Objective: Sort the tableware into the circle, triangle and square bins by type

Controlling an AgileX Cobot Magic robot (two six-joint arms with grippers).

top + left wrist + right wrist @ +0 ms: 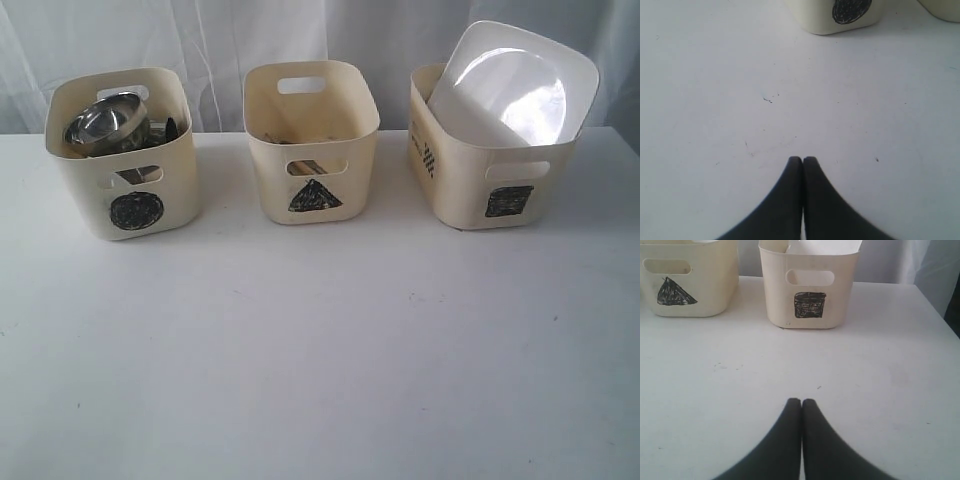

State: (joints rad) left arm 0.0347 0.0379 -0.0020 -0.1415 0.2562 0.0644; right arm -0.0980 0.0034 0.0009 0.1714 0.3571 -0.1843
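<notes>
Presently: white table (320, 400), three cream bins in a row across the upper frame. Square bin (455, 185), upper right, holds a white plate (520, 85) tilted above its rim. Triangle bin (312, 150), centre. Circle bin (85, 185), upper left, holds a steel bowl (103, 122). Left gripper (802, 161) and right gripper (801, 402): jaws pressed together, empty.

We see three cream tubs in a row: the circle bin (85, 190) on the left holds a tilted steel bowl (105, 122), the triangle bin (268, 160) stands in the middle, and the square bin (455, 185) on the right holds a leaning white plate (515, 85).
</notes>
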